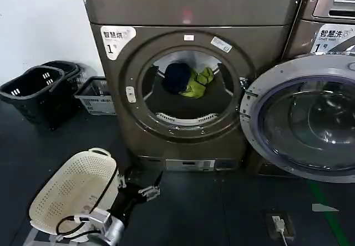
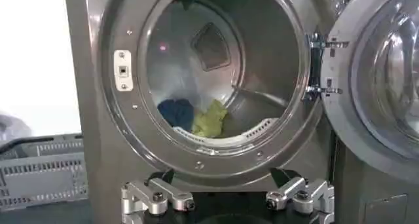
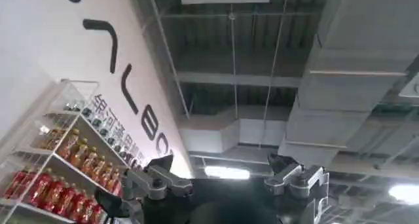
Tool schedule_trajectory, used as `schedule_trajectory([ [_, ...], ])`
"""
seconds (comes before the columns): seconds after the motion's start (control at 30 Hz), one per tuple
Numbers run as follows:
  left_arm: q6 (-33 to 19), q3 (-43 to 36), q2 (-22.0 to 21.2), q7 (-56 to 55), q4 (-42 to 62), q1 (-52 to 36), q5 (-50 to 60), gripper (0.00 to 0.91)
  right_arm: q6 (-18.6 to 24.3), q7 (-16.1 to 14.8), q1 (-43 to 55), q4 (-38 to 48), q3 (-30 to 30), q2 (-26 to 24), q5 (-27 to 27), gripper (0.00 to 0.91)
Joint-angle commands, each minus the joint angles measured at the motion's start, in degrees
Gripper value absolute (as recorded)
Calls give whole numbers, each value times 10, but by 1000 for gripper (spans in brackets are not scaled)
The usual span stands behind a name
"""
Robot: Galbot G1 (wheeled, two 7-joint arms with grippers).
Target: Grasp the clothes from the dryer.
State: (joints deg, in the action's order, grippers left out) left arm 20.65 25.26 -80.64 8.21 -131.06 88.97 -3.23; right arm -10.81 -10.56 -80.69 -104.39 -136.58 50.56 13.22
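Centrally in the head view stands the dryer (image 1: 188, 85), porthole door (image 1: 302, 118) swung open at right, with the clothes (image 1: 188, 79), a navy garment beside a lime one, lying inside the drum. Left gripper (image 1: 140, 192), lower left by a cream laundry basket (image 1: 72, 187), fingers spread and empty, well short of the porthole. Right gripper (image 3: 226, 179) points at a ceiling, fingers spread, holding nothing.

Dryer (image 1: 183, 85) top and open door (image 1: 302, 118) edge cropped.
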Motion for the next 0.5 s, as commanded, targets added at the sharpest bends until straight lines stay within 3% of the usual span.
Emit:
schedule_trajectory([
  [0.03,1,-6,-3,0,1,0,4,907,2,0,-1,1,-1,0,1,907],
  [0.5,7,-25,-13,-1,9,-6,18,907,1,-8,-4,3,-7,-4,-5,907],
])
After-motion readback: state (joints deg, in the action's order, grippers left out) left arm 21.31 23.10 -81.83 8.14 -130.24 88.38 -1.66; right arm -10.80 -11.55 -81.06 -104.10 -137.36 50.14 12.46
